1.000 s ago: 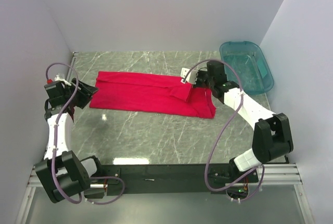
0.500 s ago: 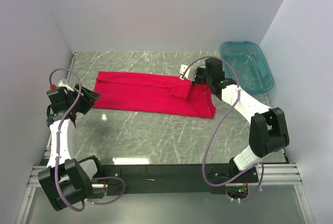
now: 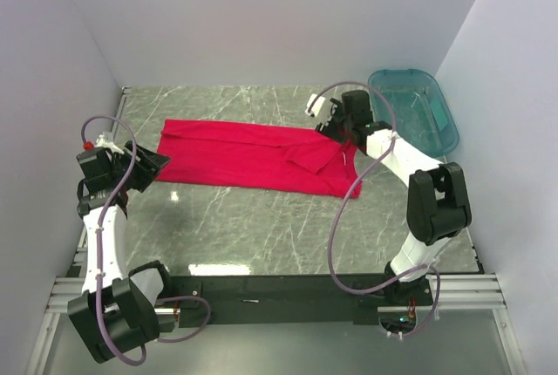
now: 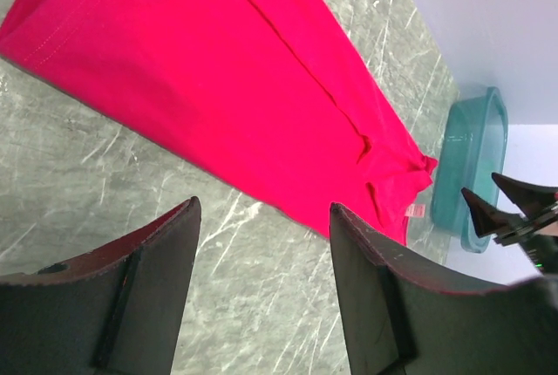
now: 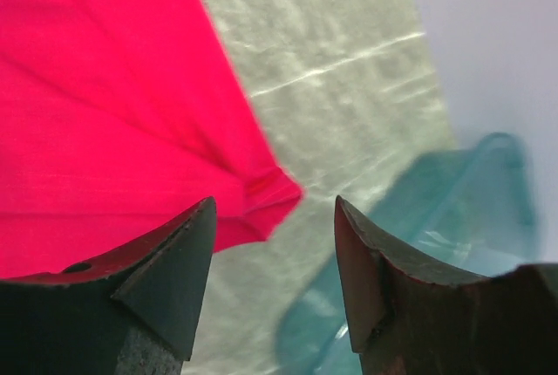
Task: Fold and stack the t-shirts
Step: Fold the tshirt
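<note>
Your left tool (image 3: 144,164) hovers just off the left end of the red cotton t-shirt (image 3: 244,157). Its jaws are apart and nothing is between them. The shirt lies on the grey marble-patterned table (image 3: 261,227) as a long flat band, already folded lengthwise, with a small flap turned over near its right end.

Your right tool (image 3: 324,122) sits above the far right corner of that band. In the wrist view its jaws are also apart and empty, with the cloth's corner showing between them.

To my eye the next step is the crosswise fold. Come down low at one short end and pinch every layer at each corner, not just the top one. Lift only enough to clear the cloth, then carry the edge over squarely so the ends line up. Flatten the right flap first if you can, and keep clear of the translucent teal plastic tub (image 3: 410,118) further right.
</note>
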